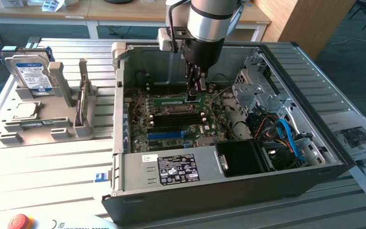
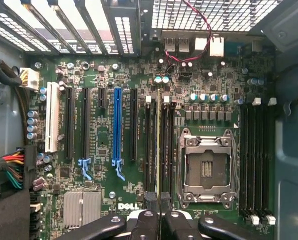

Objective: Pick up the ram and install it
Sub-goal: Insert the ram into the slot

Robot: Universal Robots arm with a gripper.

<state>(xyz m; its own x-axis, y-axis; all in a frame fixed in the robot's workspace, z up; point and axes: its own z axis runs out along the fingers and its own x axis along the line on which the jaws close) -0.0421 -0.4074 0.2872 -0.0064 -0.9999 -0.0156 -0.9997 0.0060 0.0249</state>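
Note:
The ram [image 2: 158, 145] is a slim green stick, seen edge-on in the wrist view. It lies in line with the black memory slots [image 2: 149, 145] beside the empty processor socket [image 2: 206, 167]. My gripper [image 2: 158, 212] is shut on its near end, the black fingers [image 2: 148, 220] pressed against both faces. In the exterior view the gripper [image 1: 194, 93] reaches down inside the open computer case [image 1: 335, 157], with the ram [image 1: 170, 100] showing as a green strip low over the motherboard. Whether the stick sits in a slot I cannot tell.
A grey holder [image 1: 43, 126] at the exterior view's left carries a blue-labelled hard drive [image 1: 34, 71] and a square processor chip [image 1: 25, 110]. Inside the case are the power supply [image 1: 170, 169], blue cables [image 1: 288, 136] and a drive cage [image 1: 256, 90]. Papers [image 1: 361, 143] lie at the right.

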